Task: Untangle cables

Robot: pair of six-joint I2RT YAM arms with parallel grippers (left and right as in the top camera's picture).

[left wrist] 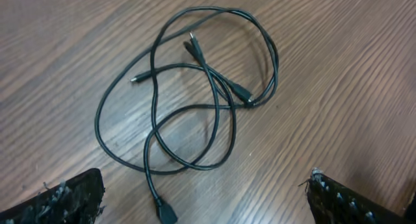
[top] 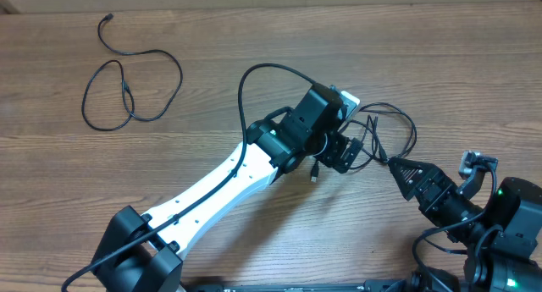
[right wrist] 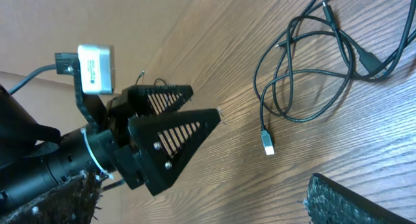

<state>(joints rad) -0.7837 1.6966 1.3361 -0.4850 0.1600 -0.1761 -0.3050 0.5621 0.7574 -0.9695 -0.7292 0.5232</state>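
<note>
A tangle of thin black cables (left wrist: 195,87) lies in loose overlapping loops on the wooden table, right of centre in the overhead view (top: 385,131). My left gripper (top: 341,150) hovers just left of it, open, with nothing between its fingers (left wrist: 65,198); one black plug (left wrist: 166,213) lies between them on the table. My right gripper (top: 396,165) points at the tangle from the lower right, open and empty. In the right wrist view the tangle (right wrist: 312,74) sits upper right, with a silver-tipped plug (right wrist: 267,141) trailing out. A separate cable (top: 127,80) lies looped at the far left.
The left arm's white link (top: 212,195) crosses the table diagonally from the bottom left. Its black fingers (right wrist: 169,133) fill the left of the right wrist view. The table's far edge (top: 271,6) runs along the top.
</note>
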